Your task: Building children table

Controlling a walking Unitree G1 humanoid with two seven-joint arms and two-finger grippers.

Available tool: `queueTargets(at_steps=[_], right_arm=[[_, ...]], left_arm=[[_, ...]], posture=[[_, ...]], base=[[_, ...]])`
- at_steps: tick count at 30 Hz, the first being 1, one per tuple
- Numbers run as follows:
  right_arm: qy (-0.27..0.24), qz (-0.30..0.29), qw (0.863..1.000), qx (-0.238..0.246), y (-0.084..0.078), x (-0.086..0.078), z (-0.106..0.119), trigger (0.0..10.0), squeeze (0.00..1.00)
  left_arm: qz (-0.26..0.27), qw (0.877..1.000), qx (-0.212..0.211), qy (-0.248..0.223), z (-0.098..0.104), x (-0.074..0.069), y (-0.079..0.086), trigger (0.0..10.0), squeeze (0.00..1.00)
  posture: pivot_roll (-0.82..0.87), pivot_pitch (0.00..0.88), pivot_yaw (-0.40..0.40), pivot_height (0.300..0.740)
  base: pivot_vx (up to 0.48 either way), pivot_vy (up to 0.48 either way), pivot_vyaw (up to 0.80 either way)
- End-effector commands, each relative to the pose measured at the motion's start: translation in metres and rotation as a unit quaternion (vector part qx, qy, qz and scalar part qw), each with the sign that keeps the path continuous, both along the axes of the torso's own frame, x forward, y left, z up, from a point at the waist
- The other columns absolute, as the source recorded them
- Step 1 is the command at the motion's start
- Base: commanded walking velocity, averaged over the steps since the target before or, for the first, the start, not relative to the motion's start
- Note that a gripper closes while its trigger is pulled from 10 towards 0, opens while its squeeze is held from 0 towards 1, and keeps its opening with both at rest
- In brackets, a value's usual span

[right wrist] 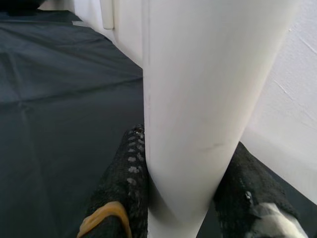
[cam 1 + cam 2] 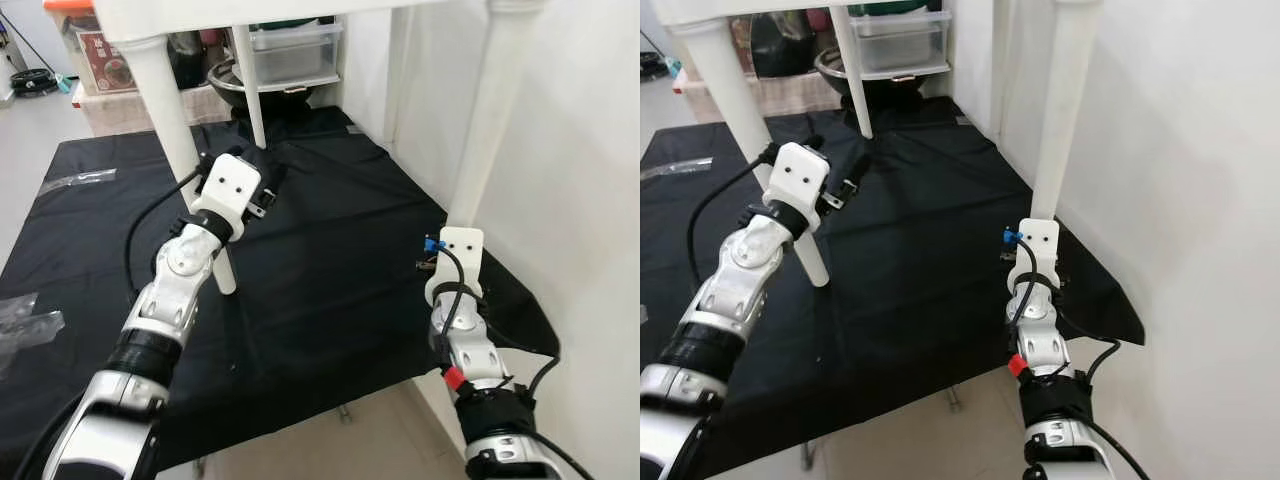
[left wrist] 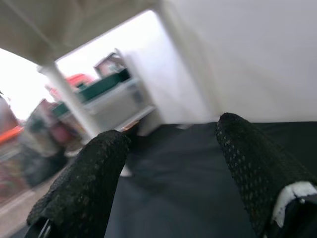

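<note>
A white children's table (image 2: pixel 250 15) stands upright on a black cloth (image 2: pixel 330 260), and three round white legs show. My right gripper (image 1: pixel 183 178) is shut on the front right leg (image 1: pixel 198 74) low down, with one black finger (image 1: pixel 124 173) on each side of it. Its wrist (image 2: pixel 455 250) sits above the base of that leg (image 2: pixel 490 110). My left gripper (image 2: pixel 268 185) is open and holds nothing. It hovers just right of the front left leg (image 2: pixel 170 110), pointing toward the back leg (image 2: pixel 250 90). In the left wrist view its fingers (image 3: pixel 84 188) are spread over the cloth.
A white wall (image 2: pixel 580 200) runs close along the right. Plastic drawers (image 2: pixel 295 55), a metal bowl (image 2: pixel 240 85) and a red-lidded box (image 2: pixel 95 40) stand behind the cloth. Clear plastic bags (image 2: pixel 25 320) lie at its left edge. Bare floor (image 2: pixel 330 450) lies in front.
</note>
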State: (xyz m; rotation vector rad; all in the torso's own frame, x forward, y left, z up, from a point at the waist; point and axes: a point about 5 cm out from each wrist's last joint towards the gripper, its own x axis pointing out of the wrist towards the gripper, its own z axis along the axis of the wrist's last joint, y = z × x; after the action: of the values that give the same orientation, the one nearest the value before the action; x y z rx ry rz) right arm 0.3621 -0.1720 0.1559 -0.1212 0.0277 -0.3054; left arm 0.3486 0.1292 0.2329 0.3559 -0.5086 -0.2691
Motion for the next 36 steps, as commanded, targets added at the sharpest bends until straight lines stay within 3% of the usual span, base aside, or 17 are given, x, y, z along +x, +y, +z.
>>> queueTargets(at_steps=[1, 6, 7, 15, 16, 17, 25, 26, 28, 36], right_arm=[[-0.026, 0.007, 0.999, -0.016, 0.005, 0.004, 0.015, 0.0, 0.00], [-0.026, 0.032, 0.999, -0.005, 0.014, 0.006, 0.016, 0.0, 0.00], [-0.034, 0.043, 0.998, 0.006, 0.019, 0.007, 0.019, 9.8, 0.00], [-0.033, 0.055, 0.998, 0.020, 0.023, 0.011, 0.023, 10.0, 0.00], [-0.028, 0.054, 0.998, 0.015, 0.021, 0.011, 0.021, 10.0, 0.98], [-0.025, 0.056, 0.998, 0.012, 0.019, 0.011, 0.019, 10.0, 1.00], [-0.058, 0.076, 0.995, 0.042, 0.014, 0.003, 0.025, 10.0, 1.00], [-0.064, 0.083, 0.993, 0.046, 0.013, -0.002, 0.026, 10.0, 0.00], [-0.067, 0.087, 0.993, 0.048, 0.013, -0.005, 0.026, 10.0, 0.00], [-0.126, 0.152, 0.979, 0.055, 0.019, -0.044, 0.032, 10.0, 0.00]], left_arm=[[-0.004, 1.000, -0.008, 0.005, -0.003, -0.005, -0.003, 10.0, 0.00], [0.007, 0.999, -0.033, 0.032, -0.011, -0.014, -0.004, 10.0, 0.00], [0.000, 0.999, -0.036, 0.038, -0.014, -0.019, -0.009, 10.0, 0.00], [0.006, 0.997, -0.055, 0.058, -0.017, -0.034, -0.014, 10.0, 0.00], [0.005, 0.996, -0.056, 0.063, -0.018, -0.037, -0.015, 10.0, 0.00], [0.006, 0.996, -0.059, 0.068, -0.019, -0.040, -0.016, 10.0, 0.00], [0.010, 0.994, -0.060, 0.088, -0.025, -0.050, -0.020, 10.0, 0.00], [0.011, 0.994, -0.060, 0.092, -0.028, -0.053, -0.019, 10.0, 0.00], [0.012, 0.994, -0.059, 0.096, -0.029, -0.055, -0.019, 10.0, 0.00], [0.024, 0.989, -0.064, 0.131, -0.045, -0.069, -0.012, 10.0, 0.00]], posture=[[0.09, 0.076, -0.013, 0.740], [0.08, 0.068, -0.016, 0.740], [0.08, 0.064, -0.015, 0.740], [0.08, 0.059, -0.018, 0.740], [0.08, 0.058, -0.020, 0.740], [0.08, 0.058, -0.022, 0.740], [0.08, 0.060, -0.021, 0.740], [0.08, 0.065, -0.019, 0.740], [0.08, 0.065, -0.019, 0.740], [0.06, 0.065, -0.016, 0.740]], base=[[0.000, 0.000, 0.00], [0.000, 0.000, 0.00], [0.000, 0.000, 0.00], [0.000, 0.000, 0.00], [0.000, 0.000, 0.00], [0.000, 0.000, 0.00], [0.000, 0.000, 0.00], [0.000, 0.000, 0.00], [0.000, 0.000, 0.00], [0.000, 0.000, 0.00]])
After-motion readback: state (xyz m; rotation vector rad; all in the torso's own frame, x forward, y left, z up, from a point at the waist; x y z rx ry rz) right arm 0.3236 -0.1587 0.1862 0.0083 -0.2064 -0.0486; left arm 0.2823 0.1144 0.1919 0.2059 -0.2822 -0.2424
